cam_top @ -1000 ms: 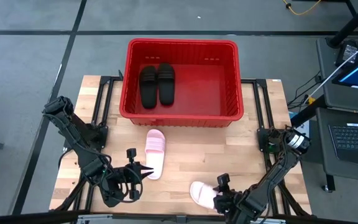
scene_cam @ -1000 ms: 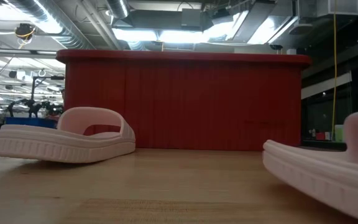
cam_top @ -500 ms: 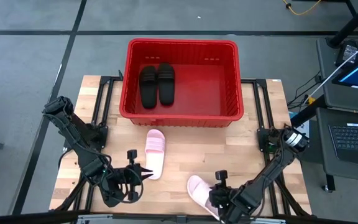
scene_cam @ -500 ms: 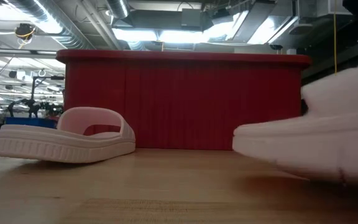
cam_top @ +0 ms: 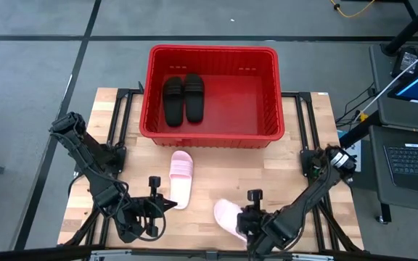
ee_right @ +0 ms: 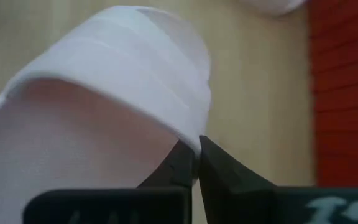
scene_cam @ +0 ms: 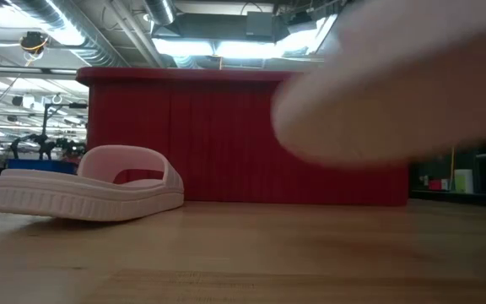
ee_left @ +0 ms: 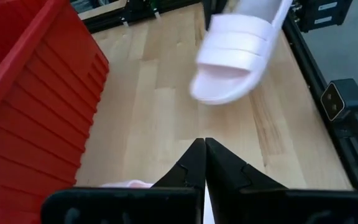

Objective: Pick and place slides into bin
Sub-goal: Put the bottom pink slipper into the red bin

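- The right gripper [cam_top: 247, 223] has its jaws pinched on a pale pink slide sandal [cam_top: 228, 217], lifted off the wooden counter [cam_top: 281, 181].
- Carry it high enough to clear the thick rim of the red slotted plastic bin [cam_top: 212, 134].
- The left gripper [cam_top: 167, 205] waits, jaws closed on nothing.

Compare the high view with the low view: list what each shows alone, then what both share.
Only the high view shows the two black slides lying side by side inside the bin, both arms, the left gripper beside the resting pink slide, and the right gripper at the second pink slide. Only the low view shows that second slide off the table and the room behind. Both show the bin, the resting slide and the table.
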Controlling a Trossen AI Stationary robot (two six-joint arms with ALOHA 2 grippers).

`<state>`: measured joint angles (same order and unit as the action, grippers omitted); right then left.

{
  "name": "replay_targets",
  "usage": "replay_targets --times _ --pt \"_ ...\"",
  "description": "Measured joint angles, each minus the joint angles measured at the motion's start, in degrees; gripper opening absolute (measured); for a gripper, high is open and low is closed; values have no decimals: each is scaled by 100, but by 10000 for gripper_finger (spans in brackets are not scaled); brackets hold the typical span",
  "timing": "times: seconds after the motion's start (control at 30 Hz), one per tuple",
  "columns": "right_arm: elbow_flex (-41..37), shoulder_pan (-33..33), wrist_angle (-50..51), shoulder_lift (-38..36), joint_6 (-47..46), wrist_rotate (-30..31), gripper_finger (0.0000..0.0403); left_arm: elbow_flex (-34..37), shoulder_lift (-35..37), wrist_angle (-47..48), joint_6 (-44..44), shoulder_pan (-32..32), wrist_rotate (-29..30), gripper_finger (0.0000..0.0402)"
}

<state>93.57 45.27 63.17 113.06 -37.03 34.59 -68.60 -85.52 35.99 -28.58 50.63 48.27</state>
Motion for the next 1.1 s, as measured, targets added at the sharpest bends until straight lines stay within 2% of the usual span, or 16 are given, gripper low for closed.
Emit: replay_targets --times 0.3,0.47,0.77,1.1 --pt "1310 -716 1743 -7 161 864 13 0 0 160 82 0 15 1" --pt "2071 -1167 2715 -11 285 1309 13 0 19 421 302 0 319 2" --pt "2833 -1966 2687 -579 1328 1713 13 -2 704 1110 444 -113 943 1" --pt "2836 -2989 2686 -1172 1620 1829 13 0 1678 1184 1422 -689 1174 1"
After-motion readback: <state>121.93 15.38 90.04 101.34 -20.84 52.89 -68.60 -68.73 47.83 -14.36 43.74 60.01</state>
